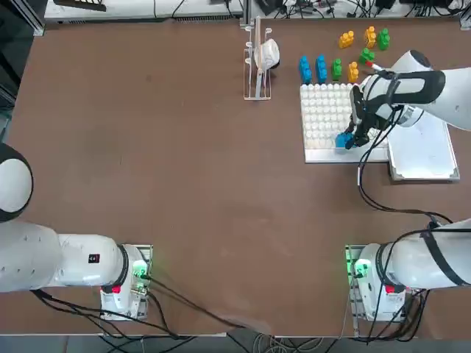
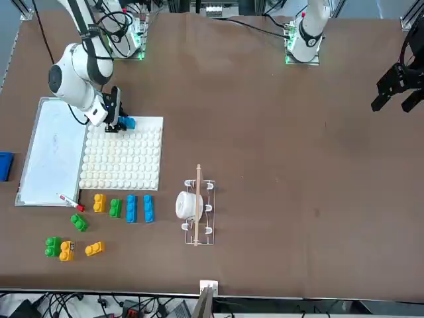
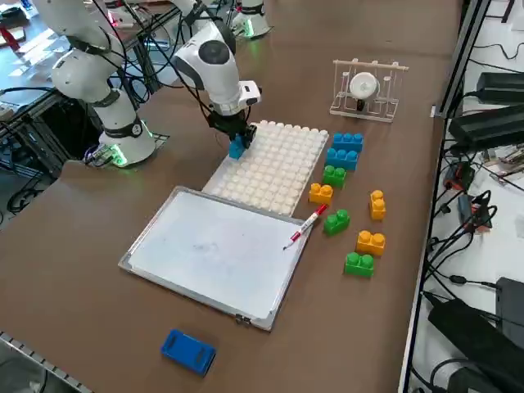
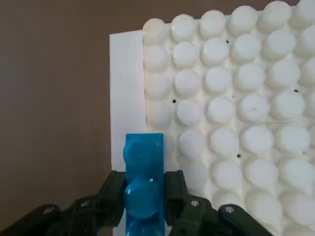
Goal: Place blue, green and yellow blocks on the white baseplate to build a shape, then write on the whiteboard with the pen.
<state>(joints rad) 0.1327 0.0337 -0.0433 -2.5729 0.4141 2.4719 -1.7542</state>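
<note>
My right gripper (image 1: 349, 140) is shut on a blue block (image 4: 143, 177), its two black fingers (image 4: 114, 196) clamping the brick's sides. The brick (image 3: 237, 148) hangs at the near edge of the white baseplate (image 1: 324, 110), over the smooth border beside the studs (image 2: 127, 122). More bricks lie beyond the plate: two blue (image 1: 313, 69), green (image 1: 336, 69) and yellow (image 1: 353, 71), with others further right (image 3: 364, 242). The whiteboard (image 3: 214, 250) lies beside the plate. The red-capped pen (image 3: 304, 227) rests across its far edge.
A wire rack holding a white roll (image 1: 259, 59) stands left of the bricks. A plain blue pad (image 3: 188, 351) lies on the brown table past the whiteboard. Cables hang off the table's right side (image 3: 475, 213).
</note>
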